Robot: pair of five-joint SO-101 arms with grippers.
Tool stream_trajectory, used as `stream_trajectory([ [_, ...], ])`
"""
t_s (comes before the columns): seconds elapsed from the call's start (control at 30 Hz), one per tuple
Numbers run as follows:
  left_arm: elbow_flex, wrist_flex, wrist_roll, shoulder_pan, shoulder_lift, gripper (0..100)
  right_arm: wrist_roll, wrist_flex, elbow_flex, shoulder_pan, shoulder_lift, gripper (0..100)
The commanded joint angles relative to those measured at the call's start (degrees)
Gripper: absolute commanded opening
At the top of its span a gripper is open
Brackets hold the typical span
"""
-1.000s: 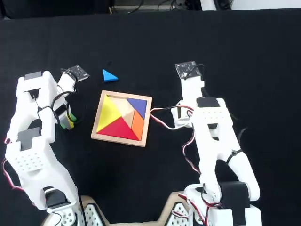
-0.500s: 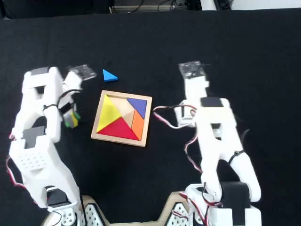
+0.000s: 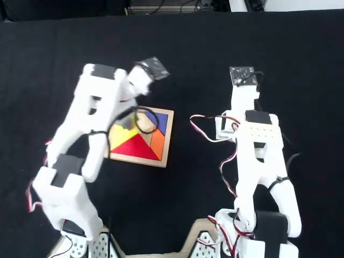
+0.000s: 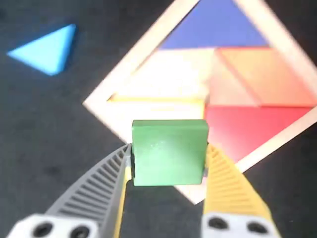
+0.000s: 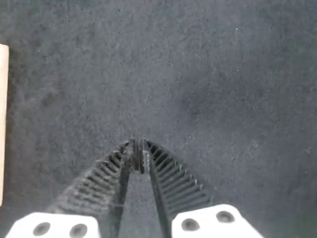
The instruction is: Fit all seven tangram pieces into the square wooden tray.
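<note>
While the left gripper point(image 4: 168, 154) is pinching the one green square point(image 4: 168, 148) flat between its grey and yellow fingers, let's count what's on show. Two arms are working at the black table point(image 3: 269, 43), and one square wooden tray point(image 3: 169, 137) is sitting between them. Inside it four coloured pieces are lying flat: a yellow triangle point(image 3: 118, 138), a red triangle point(image 3: 137, 148), a dark blue piece point(image 3: 160, 122) and an orange piece point(image 3: 157, 142). Between the yellow and the dark blue a pale patch is showing, and whether that is a piece or bare wood I cannot tell. One light blue triangle point(image 4: 44, 47) is lying out on the cloth, off one of the tray's sides and apart from its rim.

From the left wrist camera, the green square is hanging in front of the tray's near corner, overlapping the yellow piece and the rim there. From the high camera the left arm is stretching across the tray's far left part, with a spot of green peeking out under it.

Over on the other side, the right gripper point(image 5: 137, 153) is hovering above bare cloth, its tips pressed together and gripping nothing. A sliver of the tray's edge is showing off to one side of it, well clear of the fingers.
</note>
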Motion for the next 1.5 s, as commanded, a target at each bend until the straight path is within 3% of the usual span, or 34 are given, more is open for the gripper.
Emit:
stream_trajectory([
  [0.0, -4.5, -1.4, 2.0, 4.7, 1.9, 3, -0.4, -1.1, -2.2, 0.8, -2.1, 1.1],
  [0.5, -16.0, -1.1, 4.7, 5.2, 15.4, 5, -0.4, -1.1, -2.2, 0.8, -2.1, 1.1],
  [0.67, -16.0, -1.1, 4.8, 3.1, 15.6, 18, -0.4, -2.3, -2.0, 0.7, -2.0, 1.1],
  [0.97, -16.0, 0.6, 4.4, 1.1, 15.6, 17, -0.4, -2.3, -2.0, 0.7, -2.0, 1.1],
  [1.13, -16.0, 1.8, 4.7, 1.7, 15.6, 25, -0.4, -2.2, -2.0, 0.7, -2.0, 1.1],
  [1.47, -18.7, 2.3, 4.5, 1.1, 14.9, 25, -0.4, -2.2, -2.0, 0.7, -2.0, 1.1],
])
